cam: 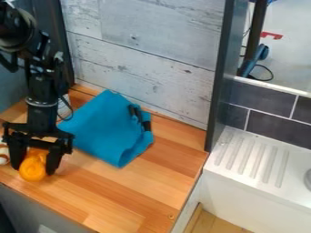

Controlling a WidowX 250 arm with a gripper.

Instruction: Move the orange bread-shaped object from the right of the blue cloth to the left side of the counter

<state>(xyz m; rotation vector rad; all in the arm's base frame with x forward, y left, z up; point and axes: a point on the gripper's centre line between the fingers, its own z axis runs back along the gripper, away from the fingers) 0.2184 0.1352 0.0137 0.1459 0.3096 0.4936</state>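
Observation:
The black gripper [34, 167] hangs down over the wooden counter at the left, its two fingers spread wide. An orange rounded object [32, 169] lies between them, with one finger on either side; whether they touch it cannot be told. Just right of the gripper, a blue cloth [108, 129] with black strips along its right part lies folded and rumpled on the counter. At the left edge, beside the left finger, is a small white and brown object [3, 155], cut off by the view.
The wooden counter [148, 182] ends at a whitewashed plank wall [146, 41] behind and a dark upright post [220, 77] at the right. Beyond that stands a white sink [255, 159] with a ribbed drainboard. A whitish object [63, 107] stands behind the arm.

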